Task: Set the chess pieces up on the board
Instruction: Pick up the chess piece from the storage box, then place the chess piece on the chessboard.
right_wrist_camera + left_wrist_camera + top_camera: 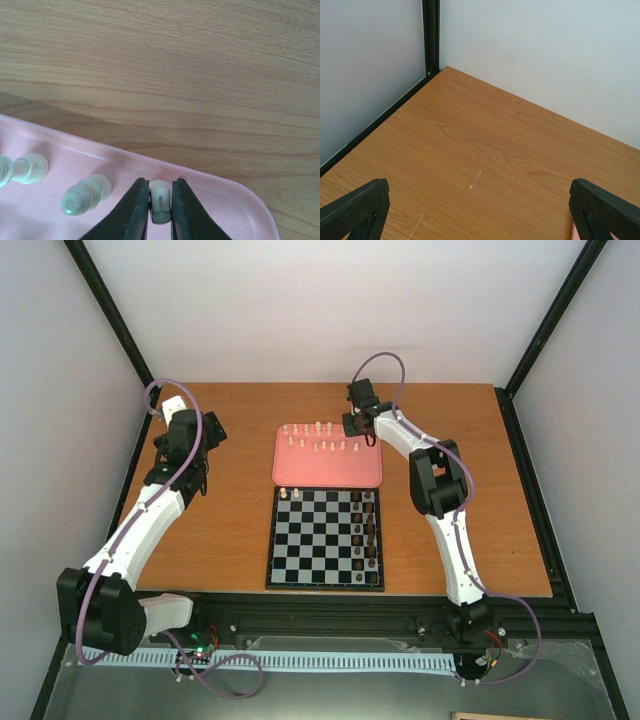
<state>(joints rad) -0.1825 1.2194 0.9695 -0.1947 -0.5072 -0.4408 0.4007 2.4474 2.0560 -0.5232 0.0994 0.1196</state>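
Step in hand, as judged: pick one cream piece (pixel 160 205) off the pink tray (pixel 50 145) for the board (pixel 322 540).

Right fingers (pixel 131 212) closed on that piece, one on each flank; it sits between them near the tips, its end showing just past them; tray's corner rim just beyond the tips, bare table (pixel 175 60) past that. Two neighbouring pieces (pixel 85 195) sit left of the fingers, apart from them. Board well apart from the right fingers, on the tray's near side.

Left fingers (pixel 355 207) spread wide over bare table, holding nothing.

To do it well: lift straight up before travelling, so rim and neighbours go untouched; grip looks shallow, so move slowly; piece may pivot between the tips.
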